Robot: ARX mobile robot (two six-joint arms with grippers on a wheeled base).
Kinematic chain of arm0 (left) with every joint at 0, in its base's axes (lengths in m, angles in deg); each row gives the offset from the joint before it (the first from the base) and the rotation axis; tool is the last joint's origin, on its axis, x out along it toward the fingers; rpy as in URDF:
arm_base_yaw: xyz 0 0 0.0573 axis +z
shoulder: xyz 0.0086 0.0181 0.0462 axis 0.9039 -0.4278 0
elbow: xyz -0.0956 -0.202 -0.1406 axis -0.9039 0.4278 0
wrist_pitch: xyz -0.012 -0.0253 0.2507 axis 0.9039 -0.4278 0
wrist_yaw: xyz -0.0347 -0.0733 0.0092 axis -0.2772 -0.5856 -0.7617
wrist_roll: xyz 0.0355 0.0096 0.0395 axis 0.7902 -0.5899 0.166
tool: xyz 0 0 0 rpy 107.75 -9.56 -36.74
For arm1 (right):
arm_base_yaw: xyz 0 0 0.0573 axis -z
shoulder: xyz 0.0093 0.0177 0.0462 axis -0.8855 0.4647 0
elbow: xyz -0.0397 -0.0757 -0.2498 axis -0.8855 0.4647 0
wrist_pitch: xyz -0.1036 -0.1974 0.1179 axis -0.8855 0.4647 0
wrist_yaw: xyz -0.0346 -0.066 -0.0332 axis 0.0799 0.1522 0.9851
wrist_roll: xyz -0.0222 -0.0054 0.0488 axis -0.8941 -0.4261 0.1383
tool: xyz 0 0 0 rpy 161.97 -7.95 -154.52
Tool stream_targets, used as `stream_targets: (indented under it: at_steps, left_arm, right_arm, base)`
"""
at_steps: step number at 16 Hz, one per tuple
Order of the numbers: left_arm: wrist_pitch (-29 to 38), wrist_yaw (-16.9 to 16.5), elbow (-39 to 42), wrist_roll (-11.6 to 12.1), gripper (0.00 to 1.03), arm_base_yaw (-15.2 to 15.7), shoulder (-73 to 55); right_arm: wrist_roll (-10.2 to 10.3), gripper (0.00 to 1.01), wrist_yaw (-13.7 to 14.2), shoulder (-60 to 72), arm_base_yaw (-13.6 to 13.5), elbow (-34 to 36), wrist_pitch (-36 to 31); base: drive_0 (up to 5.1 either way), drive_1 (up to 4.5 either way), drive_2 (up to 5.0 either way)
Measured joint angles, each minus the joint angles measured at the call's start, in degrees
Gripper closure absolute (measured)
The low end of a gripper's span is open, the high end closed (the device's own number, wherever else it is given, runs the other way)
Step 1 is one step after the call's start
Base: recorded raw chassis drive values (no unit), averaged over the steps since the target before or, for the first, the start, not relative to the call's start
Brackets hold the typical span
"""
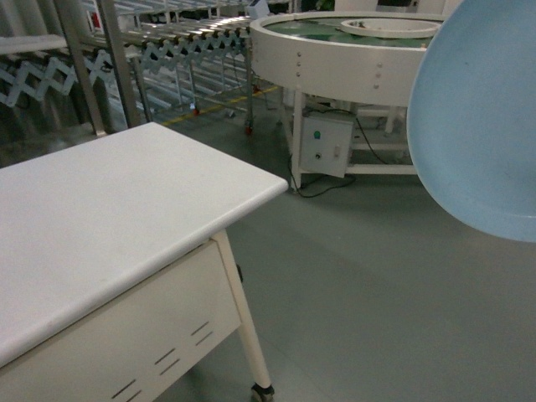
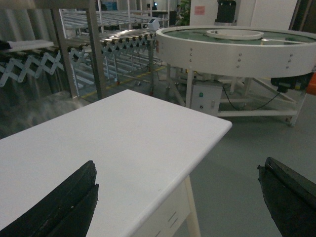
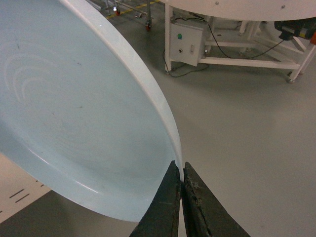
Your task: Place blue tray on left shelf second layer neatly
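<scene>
Right gripper (image 3: 180, 183): I see its two dark fingers pinched onto the rim of the blue tray (image 3: 74, 113); the rim sits between the tips.
Left gripper (image 2: 177, 197): I see it spread wide, one dark finger (image 2: 69, 207) at the lower left and the other at the lower right of the wrist view, nothing between them.
Blue tray: it hangs in the air, tilted on edge, off the right end of the tabletop (image 1: 109, 218), over grey floor (image 1: 377, 285); in the head view it fills the right edge.
Tabletop: white, bare where I can see it, its corner pointing toward the round machine.
Round conveyor (image 1: 335, 50): white, with a grey control box (image 1: 325, 144) beneath.
Left shelf (image 1: 117, 59): steel uprights at far left, beyond the table, beside roller conveyors (image 1: 201, 38); well apart from the tray.
</scene>
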Motion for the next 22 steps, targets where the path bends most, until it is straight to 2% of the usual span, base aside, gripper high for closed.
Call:
stream_targets:
  at_steps: [20, 22]
  left_arm:
    - [0.0, -0.04, 0.0, 0.02, 0.05, 0.0, 0.0]
    - [0.11, 0.0, 0.0, 0.0, 0.05, 0.0, 0.0]
  right_arm:
    - [0.02, 0.99, 0.55, 0.13, 0.0, 0.04, -0.02]
    - [0.02, 0.99, 0.07, 0.07, -0.22, 0.0, 0.07]
  base:
    - [2.8, -2.0, -5.6]
    - [-1.6, -1.55, -1.6]
